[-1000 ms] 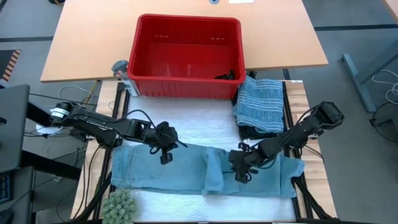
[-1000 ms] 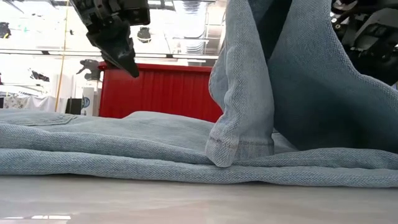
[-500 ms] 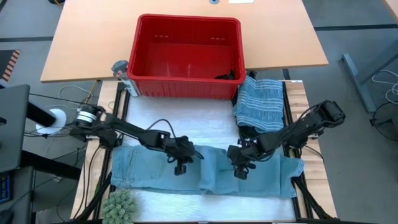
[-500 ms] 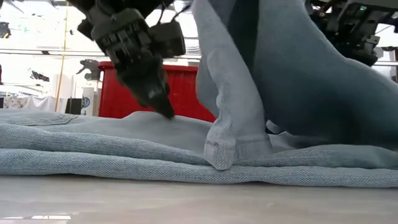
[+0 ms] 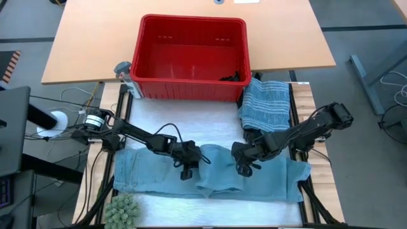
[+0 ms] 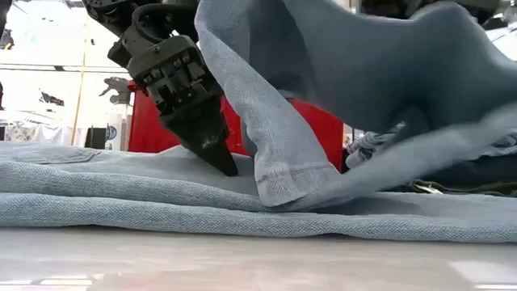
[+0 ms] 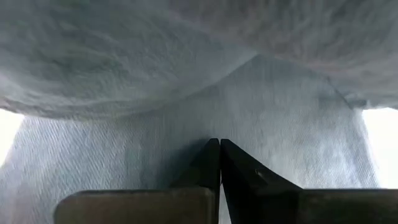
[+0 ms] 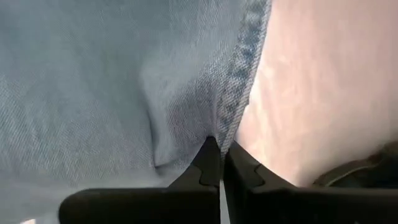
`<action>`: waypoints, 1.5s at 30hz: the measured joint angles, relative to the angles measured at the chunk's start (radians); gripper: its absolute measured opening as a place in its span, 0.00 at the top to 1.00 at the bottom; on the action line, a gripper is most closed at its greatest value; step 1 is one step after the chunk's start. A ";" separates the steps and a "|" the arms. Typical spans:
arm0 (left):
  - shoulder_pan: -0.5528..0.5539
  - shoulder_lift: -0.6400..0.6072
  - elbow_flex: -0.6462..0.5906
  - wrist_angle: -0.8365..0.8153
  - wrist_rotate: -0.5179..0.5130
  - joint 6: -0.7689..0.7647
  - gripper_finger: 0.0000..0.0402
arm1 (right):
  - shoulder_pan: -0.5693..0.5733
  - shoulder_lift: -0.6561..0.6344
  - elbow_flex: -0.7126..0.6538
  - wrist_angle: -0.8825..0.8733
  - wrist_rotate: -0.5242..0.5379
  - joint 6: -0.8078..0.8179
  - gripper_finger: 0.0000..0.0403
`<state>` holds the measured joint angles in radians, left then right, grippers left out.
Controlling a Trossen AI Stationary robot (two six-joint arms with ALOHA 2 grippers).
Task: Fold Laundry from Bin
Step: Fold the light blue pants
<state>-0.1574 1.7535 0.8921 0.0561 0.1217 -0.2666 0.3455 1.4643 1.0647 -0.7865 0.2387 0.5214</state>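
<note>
Denim, a light blue pair of jeans [image 5: 210,181], lies spread on the table before the red plastic bin [image 5: 191,57]. The right gripper [image 5: 242,166] pinches its hem, lifting it to fold; the left gripper [image 5: 186,170], closed and empty, pins the crease.

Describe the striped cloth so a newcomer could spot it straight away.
Start at the red bin at the table's far side. Off its right near corner, on the pale mat beside the right arm, lies the striped cloth, folded into a neat rectangle on top of a dark garment. Its grey-blue with pale stripes sets it apart from the plain light blue jeans spread in front.
</note>
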 joint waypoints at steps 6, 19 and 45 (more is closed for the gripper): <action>0.000 0.000 0.000 -0.033 -0.008 0.013 1.00 | 0.011 -0.001 0.041 -0.099 0.063 -0.014 0.94; 0.000 -0.103 0.016 -0.151 -0.093 -0.022 1.00 | -0.021 0.012 0.063 -0.093 0.027 -0.047 0.94; -0.078 0.012 0.162 0.581 -0.039 0.131 1.00 | -0.099 0.014 0.063 0.004 -0.016 -0.088 0.94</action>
<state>-0.2356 1.7657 1.0544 0.6375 0.0829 -0.1359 0.2462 1.4788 1.1275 -0.7823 0.2227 0.4339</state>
